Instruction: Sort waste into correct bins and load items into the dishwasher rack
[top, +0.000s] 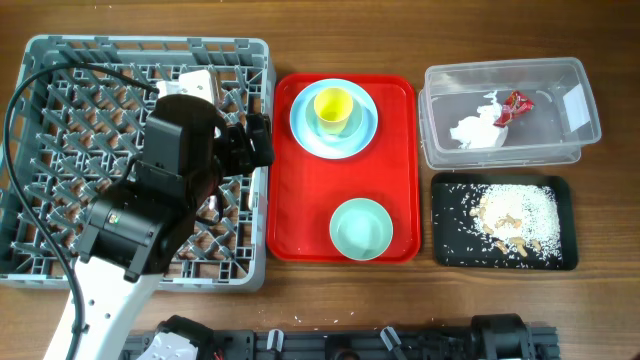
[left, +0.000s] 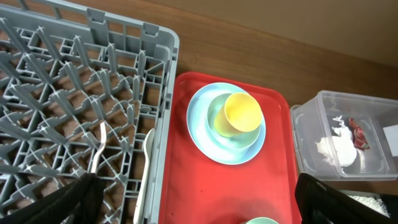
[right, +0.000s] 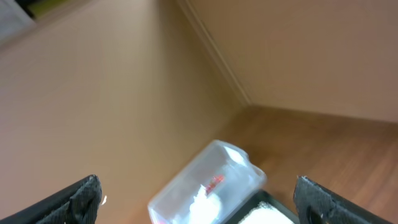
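Note:
The grey dishwasher rack (top: 45, 110) fills the left. A white fork (left: 98, 146) and spoon (left: 147, 163) lie in it near its right wall. My left gripper (top: 256, 140) hangs open and empty over the rack's right edge; in the left wrist view (left: 199, 208) its fingers straddle the red tray's near part. On the light blue plate (top: 367, 125) stands the yellow cup (top: 333, 108). The mint-green bowl (top: 360, 228) sits lower on the tray. The clear tub (top: 560, 75) holds the napkin (top: 478, 131) and red wrapper (top: 514, 104). The black tray (top: 448, 215) holds rice crumbs (top: 515, 212). My right gripper (right: 199, 205) is open.
The flat red tray (top: 300, 180) lies between the rack and the bins. In the blurred right wrist view the clear tub (right: 211, 186) and a corner of the black tray (right: 267, 211) show far below. The arm bases sit at the table's front edge.

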